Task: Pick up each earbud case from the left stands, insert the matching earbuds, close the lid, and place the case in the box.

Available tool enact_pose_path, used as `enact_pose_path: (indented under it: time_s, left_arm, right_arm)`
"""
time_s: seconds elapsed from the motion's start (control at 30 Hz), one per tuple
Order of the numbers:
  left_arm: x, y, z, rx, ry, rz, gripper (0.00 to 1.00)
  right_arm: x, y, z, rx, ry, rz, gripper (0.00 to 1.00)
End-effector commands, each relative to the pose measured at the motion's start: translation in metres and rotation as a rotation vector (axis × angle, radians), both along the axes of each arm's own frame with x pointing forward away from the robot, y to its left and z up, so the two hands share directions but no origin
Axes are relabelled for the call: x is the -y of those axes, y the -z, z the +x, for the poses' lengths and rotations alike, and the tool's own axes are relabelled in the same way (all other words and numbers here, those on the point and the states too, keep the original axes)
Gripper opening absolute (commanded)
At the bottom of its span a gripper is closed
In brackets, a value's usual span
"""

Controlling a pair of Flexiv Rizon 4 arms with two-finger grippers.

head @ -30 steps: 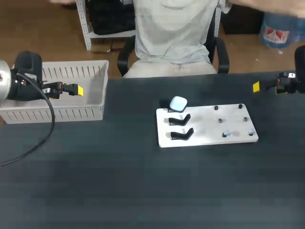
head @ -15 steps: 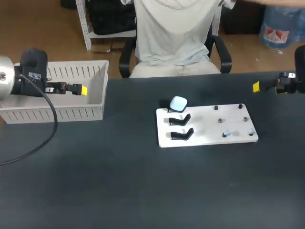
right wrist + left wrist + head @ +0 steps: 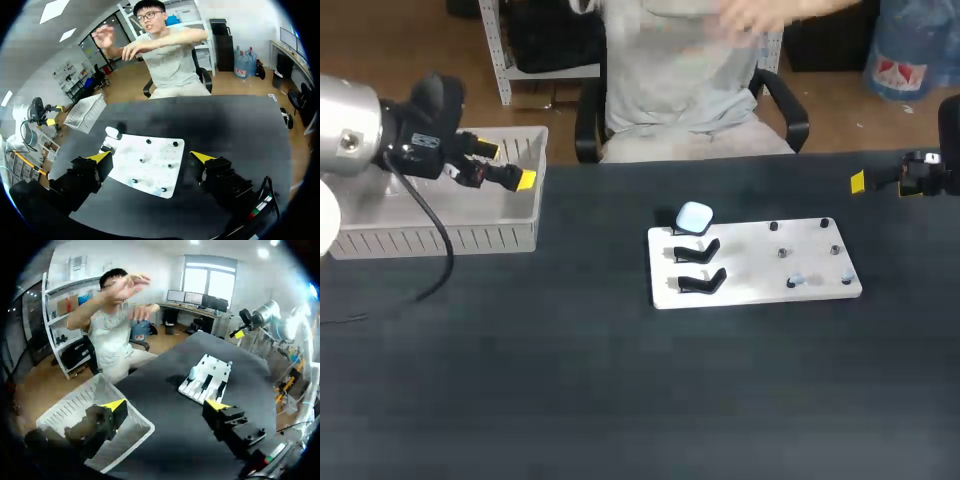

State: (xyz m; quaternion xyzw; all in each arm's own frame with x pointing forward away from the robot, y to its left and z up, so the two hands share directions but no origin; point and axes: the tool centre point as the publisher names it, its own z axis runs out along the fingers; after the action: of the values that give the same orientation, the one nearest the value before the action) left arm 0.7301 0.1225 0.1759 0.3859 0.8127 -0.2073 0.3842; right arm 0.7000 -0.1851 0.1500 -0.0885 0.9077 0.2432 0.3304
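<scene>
A pale blue earbud case (image 3: pixel 694 216) sits on the rearmost of three black stands at the left end of a white board (image 3: pixel 755 262). The two nearer stands (image 3: pixel 700 266) hold nothing. Small pale blue earbuds (image 3: pixel 795 281) lie near the board's front right, among dark pegs. My left gripper (image 3: pixel 508 167) hangs open over the right end of the white basket (image 3: pixel 430 238), nothing between its fingers. My right gripper (image 3: pixel 860 182) is open at the table's far right, apart from the board. In the left wrist view the gripper (image 3: pixel 165 405) faces the board (image 3: pixel 212 371) and case (image 3: pixel 191 373).
The white slatted basket (image 3: pixel 130 437) stands at the table's back left corner. In the right wrist view the board (image 3: pixel 150 160) lies ahead of the open gripper (image 3: pixel 150 157), the case (image 3: pixel 112 132) at its far end and the basket (image 3: pixel 90 112) beyond. Dark tabletop surrounds the board.
My left arm has swung to the right and turned, carrying its open gripper from over the basket's middle to its right end. The right arm, case and board have not moved.
</scene>
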Motion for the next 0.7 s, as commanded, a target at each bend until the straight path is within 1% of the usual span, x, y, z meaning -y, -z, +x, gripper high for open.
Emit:
enact_pose_path:
  time_s: [0.03, 0.13, 0.2, 0.4, 0.57, 0.6, 0.7]
  left_arm:
    - [0.014, 0.006, 0.015, 0.034, 0.232, 0.022, 1.00]
    - [0.028, 0.010, 0.017, 0.059, 0.320, 0.054, 1.00]
    - [0.038, 0.013, 0.019, 0.063, 0.365, 0.063, 1.00]
    - [0.067, 0.030, 0.025, 0.097, 0.454, 0.061, 1.00]
    - [0.088, 0.041, 0.027, 0.079, 0.524, 0.024, 1.00]
    - [0.092, 0.043, 0.028, 0.068, 0.535, 0.018, 1.00]
    - [0.101, 0.054, 0.030, 0.050, 0.571, 0.007, 1.00]
  right_arm:
    - [0.000, 0.000, 0.000, 0.000, 0.000, 0.000, 1.00]
    - [0.000, 0.000, 0.000, 0.000, 0.000, 0.000, 1.00]
    - [0.000, 0.000, 0.000, 0.000, 0.000, 0.000, 1.00]
    - [0.000, 0.000, 0.000, 0.000, 0.000, 0.000, 1.00]
    - [0.000, 0.000, 0.000, 0.000, 0.000, 0.000, 1.00]
    - [0.000, 0.000, 0.000, 0.000, 0.000, 0.000, 1.00]
    - [0.000, 0.000, 0.000, 0.000, 0.000, 0.000, 1.00]
